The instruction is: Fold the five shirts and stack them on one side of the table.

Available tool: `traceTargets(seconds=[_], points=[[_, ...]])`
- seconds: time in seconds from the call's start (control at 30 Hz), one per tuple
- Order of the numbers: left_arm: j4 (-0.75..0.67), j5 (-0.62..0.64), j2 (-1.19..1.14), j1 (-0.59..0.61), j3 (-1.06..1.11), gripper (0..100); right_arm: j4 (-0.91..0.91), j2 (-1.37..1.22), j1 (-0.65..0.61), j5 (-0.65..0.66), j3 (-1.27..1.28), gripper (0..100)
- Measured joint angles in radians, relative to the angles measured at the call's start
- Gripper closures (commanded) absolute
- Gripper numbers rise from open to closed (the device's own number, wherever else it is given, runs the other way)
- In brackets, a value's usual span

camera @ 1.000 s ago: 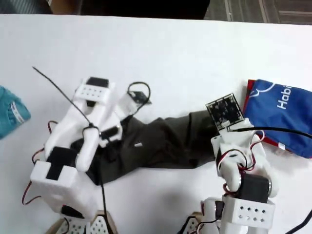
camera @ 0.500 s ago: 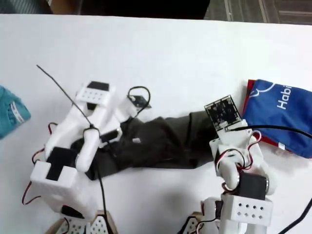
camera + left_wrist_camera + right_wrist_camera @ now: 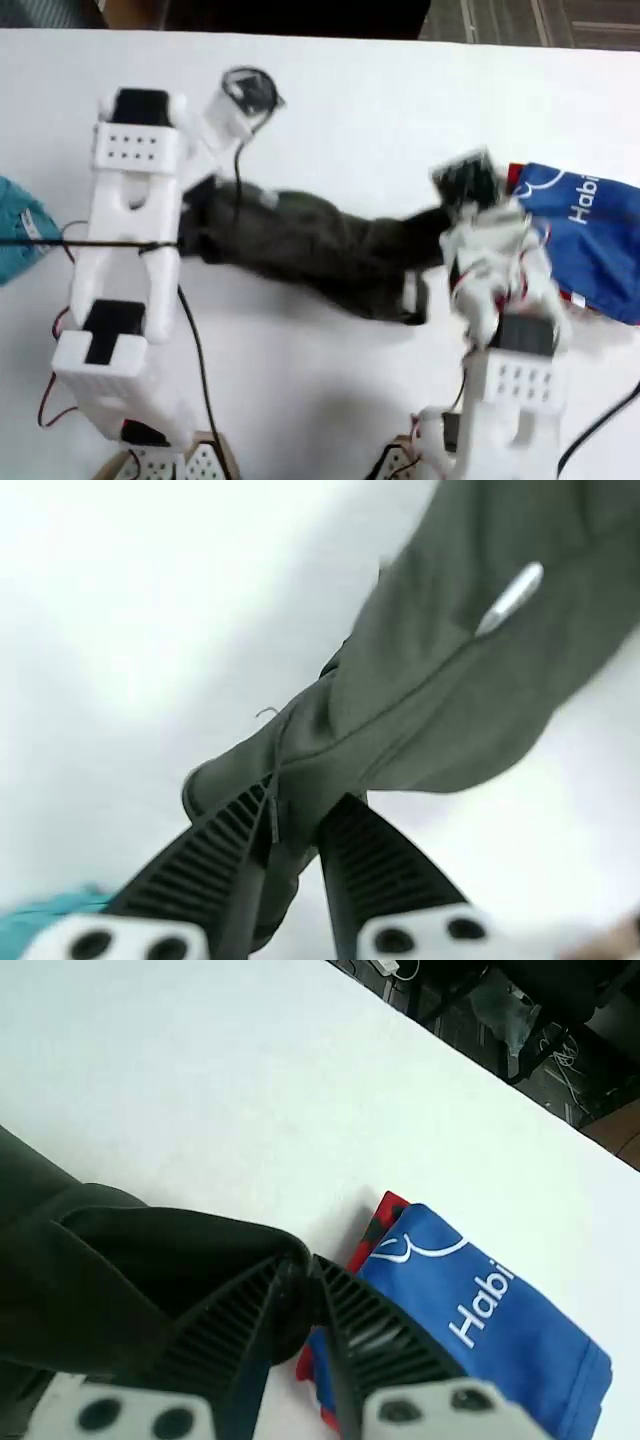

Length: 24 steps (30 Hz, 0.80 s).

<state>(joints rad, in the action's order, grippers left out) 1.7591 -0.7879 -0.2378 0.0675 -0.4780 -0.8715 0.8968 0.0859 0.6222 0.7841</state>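
Observation:
A dark olive shirt [image 3: 320,240] stretches across the middle of the white table between both arms. My left gripper [image 3: 295,825] is shut on its left end, lifting the cloth off the table; the shirt [image 3: 470,670] hangs away from the fingers. My right gripper [image 3: 298,1278] is shut on the shirt's right end [image 3: 120,1270]. In the high view the left arm [image 3: 130,220] stands extended at the left and the right arm [image 3: 495,280] at the right. A folded blue shirt [image 3: 580,235] lies over a red one [image 3: 375,1222] at the right edge.
A teal shirt [image 3: 22,230] lies at the table's left edge. The far edge of the table [image 3: 330,70] borders a dark floor with cables. Open white tabletop lies behind the dark shirt.
Both arms have risen and moved away from the front edge, pulling the dark shirt along, still in a long stretched band.

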Motion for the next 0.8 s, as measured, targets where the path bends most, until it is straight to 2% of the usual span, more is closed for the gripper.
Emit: traceTargets(seconds=[0.07, 0.2, 0.37, 0.57, 0.8], points=[[0.003, 0.034, -0.04, 0.017, -0.086, 97, -0.028, -0.178, 0.0, 0.0, -0.17, 97.8], [0.009, 0.107, -0.087, 0.041, -0.181, 97, -0.192, -0.497, 0.0, -0.025, -0.557, 97.8], [0.009, 0.072, -0.087, 0.041, -0.035, 97, -0.43, -0.7, 0.0, -0.029, -0.937, 97.8], [0.009, -0.008, -0.081, 0.043, 0.319, 96, -0.612, -0.713, 0.0, -0.029, -1.091, 97.8], [0.009, -0.149, 0.117, 0.04, 0.621, 77, -0.729, -0.713, 0.0, -0.029, -1.099, 97.8]])
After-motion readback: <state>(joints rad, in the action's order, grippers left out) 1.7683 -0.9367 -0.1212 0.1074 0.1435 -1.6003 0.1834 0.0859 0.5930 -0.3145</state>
